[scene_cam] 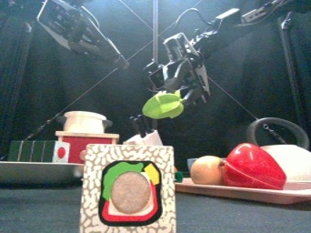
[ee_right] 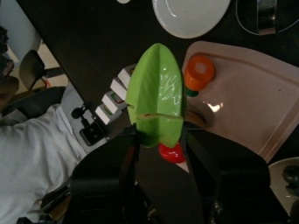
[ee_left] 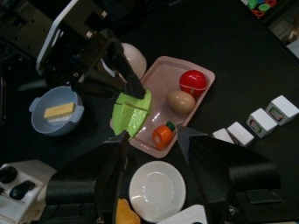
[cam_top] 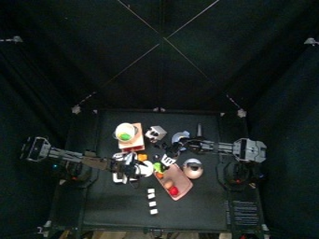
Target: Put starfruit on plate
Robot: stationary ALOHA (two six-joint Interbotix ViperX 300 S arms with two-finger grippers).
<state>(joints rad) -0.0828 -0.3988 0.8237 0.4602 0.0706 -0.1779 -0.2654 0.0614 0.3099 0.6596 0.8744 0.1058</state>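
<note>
The right end effector (ee_right: 160, 138) is clamped on the green starfruit (ee_right: 160, 87), which hangs in the air above the tabletop (ee_left: 239, 61), not resting on anything. In the front view the starfruit (scene_cam: 163, 105) hangs well above the things on the tabletop, w/ the right arm's black end effector (scene_cam: 176, 82) gripping it from above. From the left wrist view it (ee_left: 129, 115) sits over the near edge of a pink tray (ee_left: 163, 66), which holds a red pepper (ee_left: 193, 80), a tan egg-like item (ee_left: 180, 101) & an orange piece w/ a green top (ee_left: 163, 135). The white plate (ee_left: 156, 185) lies on the tabletop just beside the tray's end, apart from the starfruit; nothing on it. A blue bowl w/ a yellow piece inside (ee_left: 56, 109) is on the other side of the fruit. Left end effector (ee_left: 158, 166): jaws apart, gripping nothing, hovering near the plate. Front view also shows a patterned box w/ a food picture (scene_cam: 127, 191) standing close to the camera
</note>
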